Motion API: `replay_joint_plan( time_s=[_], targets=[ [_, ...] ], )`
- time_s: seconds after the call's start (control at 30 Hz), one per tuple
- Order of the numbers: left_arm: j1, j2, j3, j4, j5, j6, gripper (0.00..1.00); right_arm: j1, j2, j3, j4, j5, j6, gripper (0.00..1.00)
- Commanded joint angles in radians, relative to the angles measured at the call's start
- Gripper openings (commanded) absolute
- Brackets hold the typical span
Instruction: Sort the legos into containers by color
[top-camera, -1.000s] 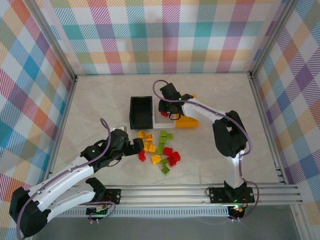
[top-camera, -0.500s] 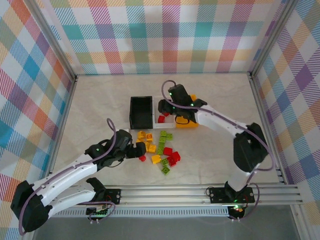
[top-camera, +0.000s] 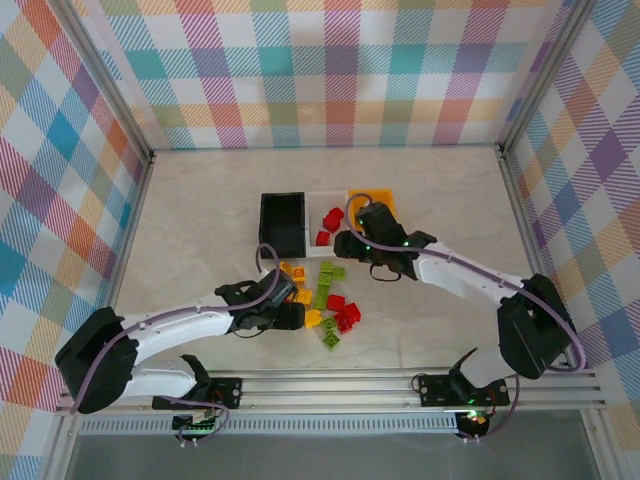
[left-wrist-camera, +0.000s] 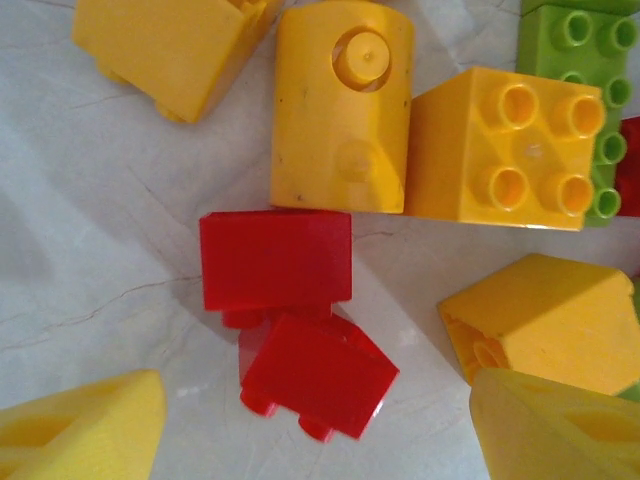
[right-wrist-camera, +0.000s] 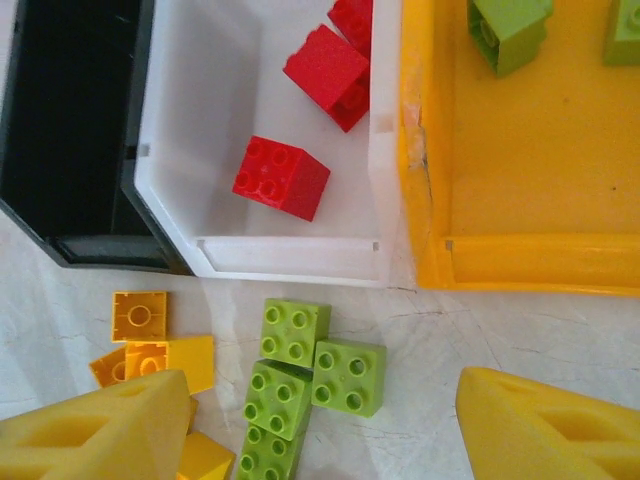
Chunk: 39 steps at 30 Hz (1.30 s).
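The legos lie in a loose pile (top-camera: 322, 298) in front of the three containers. My left gripper (top-camera: 293, 316) is open and low over two red bricks (left-wrist-camera: 275, 262) (left-wrist-camera: 315, 375), with its yellow fingers (left-wrist-camera: 80, 425) either side of the nearer one. Yellow bricks (left-wrist-camera: 340, 105) (left-wrist-camera: 505, 150) lie just beyond. My right gripper (right-wrist-camera: 320, 440) is open near four lime green bricks (right-wrist-camera: 295, 333) (right-wrist-camera: 347, 377) (right-wrist-camera: 280, 400). The white bin (right-wrist-camera: 200, 120) holds red bricks (right-wrist-camera: 281, 177). The orange-yellow bin (right-wrist-camera: 520, 170) holds green bricks (right-wrist-camera: 508, 30). The black bin (right-wrist-camera: 70, 100) looks bare inside.
The bins stand side by side at mid-table: black (top-camera: 282, 222), white (top-camera: 318, 198), orange-yellow (top-camera: 385, 197) partly behind the right arm. Yellow bricks (right-wrist-camera: 138, 317) lie left of the green ones. Aluminium rails and checked walls bound the table.
My left gripper has come down and a little right to the red bricks in the pile. My right gripper has drawn back from over the white bin toward the green bricks, uncovering the bins.
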Motion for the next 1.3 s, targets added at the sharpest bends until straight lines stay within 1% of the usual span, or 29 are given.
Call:
replay_joint_plan(
  time_s=[0.0, 0.1, 0.27, 0.37, 0.5, 0.6, 0.7, 0.77, 0.83, 0.9, 0.97, 1.03, 1.13, 1.27],
  targets=[
    [-0.010, 0.049, 0.033, 0.042, -0.031, 0.026, 0.77, 0.002, -0.039, -0.014, 0.035, 0.018, 0.012, 0.72],
    [-0.010, 0.081, 0.035, 0.039, -0.066, 0.027, 0.70, 0.002, -0.050, -0.024, 0.039, 0.021, 0.007, 0.72],
    [-0.011, 0.079, 0.015, 0.040, -0.099, 0.023, 0.57, 0.002, -0.059, -0.038, 0.043, 0.027, 0.007, 0.72],
    [-0.010, 0.073, 0.007, 0.032, -0.103, 0.022, 0.47, 0.002, -0.059, -0.043, 0.047, 0.029, 0.009, 0.72],
    [-0.011, 0.039, -0.004, 0.011, -0.104, 0.009, 0.38, 0.002, -0.063, -0.048, 0.044, 0.033, 0.014, 0.72],
    [-0.010, -0.029, -0.007, -0.037, -0.096, -0.002, 0.36, 0.002, -0.071, -0.054, 0.042, 0.038, 0.018, 0.72],
    [-0.013, -0.145, 0.004, -0.111, -0.086, -0.019, 0.36, 0.002, -0.077, -0.063, 0.041, 0.041, 0.022, 0.72],
    [-0.014, -0.206, 0.033, -0.158, -0.092, -0.019, 0.36, 0.001, -0.086, -0.074, 0.037, 0.045, 0.025, 0.72],
    [-0.011, -0.211, 0.110, -0.186, -0.114, 0.009, 0.36, 0.001, -0.103, -0.095, 0.035, 0.049, 0.031, 0.72],
    [0.008, -0.152, 0.212, -0.179, -0.118, 0.052, 0.36, 0.002, -0.120, -0.121, 0.030, 0.058, 0.038, 0.72],
    [0.033, -0.055, 0.318, -0.152, -0.116, 0.102, 0.36, 0.002, -0.138, -0.150, 0.025, 0.062, 0.049, 0.72],
    [0.070, 0.077, 0.446, -0.116, -0.094, 0.152, 0.36, 0.002, -0.158, -0.176, 0.012, 0.066, 0.060, 0.72],
    [0.110, 0.280, 0.646, -0.114, -0.086, 0.212, 0.35, 0.002, -0.188, -0.205, -0.008, 0.070, 0.071, 0.72],
    [0.169, 0.507, 0.871, -0.147, -0.068, 0.242, 0.34, 0.002, -0.220, -0.233, -0.032, 0.079, 0.081, 0.72]
  ],
)
